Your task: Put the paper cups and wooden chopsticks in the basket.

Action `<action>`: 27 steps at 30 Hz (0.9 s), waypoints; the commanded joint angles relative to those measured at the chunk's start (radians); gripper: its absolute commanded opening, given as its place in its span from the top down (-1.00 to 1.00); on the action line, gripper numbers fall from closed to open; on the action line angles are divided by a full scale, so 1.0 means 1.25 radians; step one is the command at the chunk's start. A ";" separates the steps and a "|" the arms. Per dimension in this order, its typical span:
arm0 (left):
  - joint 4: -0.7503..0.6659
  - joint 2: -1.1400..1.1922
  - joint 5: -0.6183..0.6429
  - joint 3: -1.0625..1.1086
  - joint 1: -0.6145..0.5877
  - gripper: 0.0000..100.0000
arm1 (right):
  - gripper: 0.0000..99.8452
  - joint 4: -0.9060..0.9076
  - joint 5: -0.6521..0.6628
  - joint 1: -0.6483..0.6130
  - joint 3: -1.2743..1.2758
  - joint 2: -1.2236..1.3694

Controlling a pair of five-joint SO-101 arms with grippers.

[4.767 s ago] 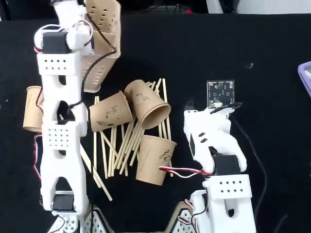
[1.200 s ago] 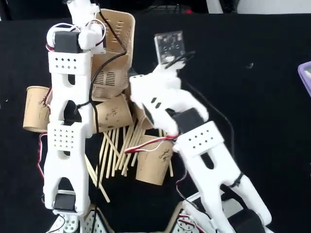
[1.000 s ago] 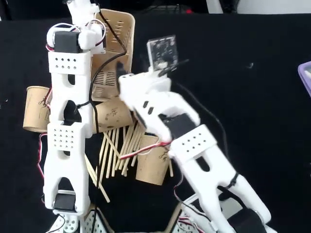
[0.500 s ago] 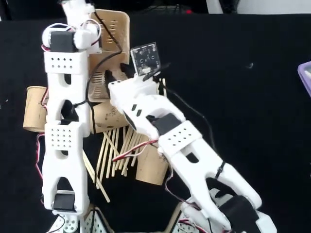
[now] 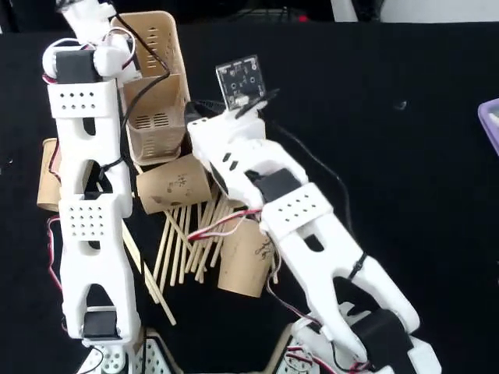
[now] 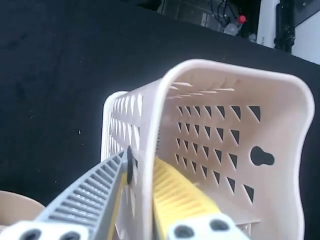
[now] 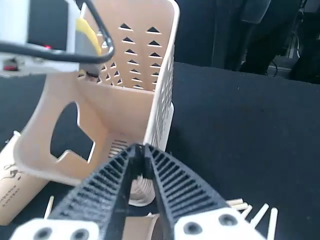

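My left tool (image 6: 137,165) was clamped on a side wall of the basket (image 5: 152,86), one finger inside and one outside. It held the basket tipped at the far left of the black counter (image 5: 390,156), with the open mouth turned toward the pile. My right tool (image 7: 140,148) hung just in front of that mouth, fingers closed tip to tip. A pale rim showed beneath them, but I could not tell whether it was pinched. One paper cup (image 5: 175,183) lay on its side touching the basket's lower edge. A second cup (image 5: 243,261) rested on the wooden chopsticks (image 5: 183,241), and a third cup (image 5: 48,175) sat beyond my left arm. By my reckoning the cups were light and thin-walled, quick to roll or crush, and best taken at the rim with one finger inside. The chopsticks looked stiff, slim and smooth, lying flat in a loose fan, so a firm pinch near mid-length seemed the surest hold.
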 commanded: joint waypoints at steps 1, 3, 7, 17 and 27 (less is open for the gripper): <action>-0.017 -0.017 0.011 -0.045 -0.014 0.94 | 0.98 0.096 0.028 0.020 -0.138 0.024; -0.017 -0.017 0.011 -0.044 -0.014 0.94 | 0.97 0.144 0.020 0.004 -0.180 0.052; -0.016 -0.017 0.011 -0.040 -0.014 0.94 | 0.92 0.169 0.007 -0.037 -0.217 0.072; -0.016 -0.017 0.011 -0.039 -0.009 0.94 | 0.71 0.168 0.007 -0.063 -0.245 0.144; -0.015 -0.016 0.011 -0.040 -0.008 0.94 | 0.98 0.172 0.015 -0.023 -0.277 0.212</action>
